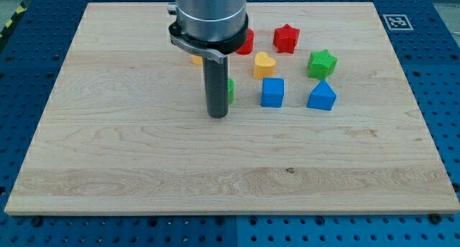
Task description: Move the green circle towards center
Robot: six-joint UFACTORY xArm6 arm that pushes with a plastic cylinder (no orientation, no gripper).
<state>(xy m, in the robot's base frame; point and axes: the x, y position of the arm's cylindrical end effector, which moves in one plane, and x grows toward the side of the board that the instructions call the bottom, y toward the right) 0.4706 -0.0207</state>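
My tip (218, 115), a bare rod grasping nothing, touches the mostly hidden green circle block (230, 89) on its left. Right of it sit a blue cube (272, 92), blue triangular block (321, 96) and yellow heart block (264, 64).

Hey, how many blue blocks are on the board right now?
2. A blue cube sits right of my tip, and a blue triangle lies further toward the view's right. The arm may hide others.

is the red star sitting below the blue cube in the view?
No. The red star sits nearer the view's top, above and slightly to the view's right of the blue cube.
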